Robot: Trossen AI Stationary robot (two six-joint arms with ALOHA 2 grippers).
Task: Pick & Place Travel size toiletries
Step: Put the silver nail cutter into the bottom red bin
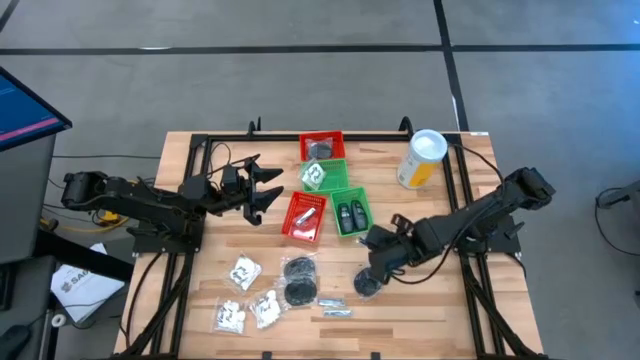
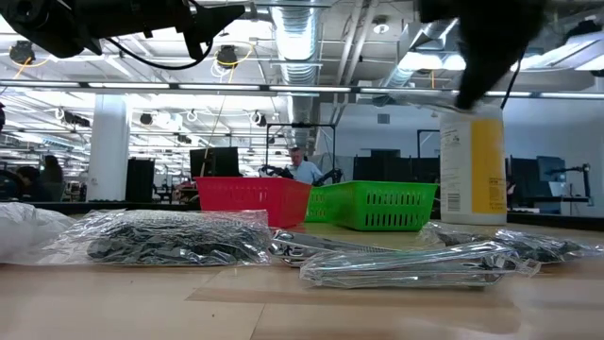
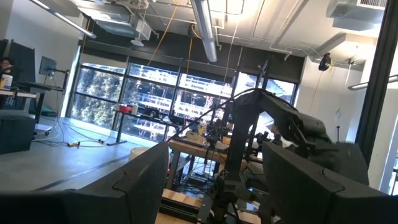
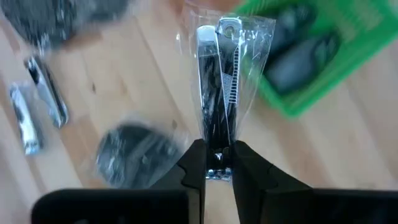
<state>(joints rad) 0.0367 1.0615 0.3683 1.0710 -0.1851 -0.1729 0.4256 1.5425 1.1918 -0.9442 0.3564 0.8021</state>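
Seen from above, a wooden table holds four small mesh baskets in a cluster at its middle: two red baskets and two green baskets. Each already has something in it: dark pieces in the far red one, a white packet in the far green one, a silvery sachet in the near red one, two dark grey pieces in the near green one. A yellow canister stands beyond them to the right. The right gripper hangs just off the near green basket, its fingers nearly closed on the end of a clear packet of nail clippers, lifted clear of the table. The left gripper waits beside the red baskets, fingers spread wide and empty. Sorting looks about half done. Still loose on the near part of the table are three white packets, three black discs as far as can be counted, and two silvery sachets. The nail clippers presumably go in a basket next.
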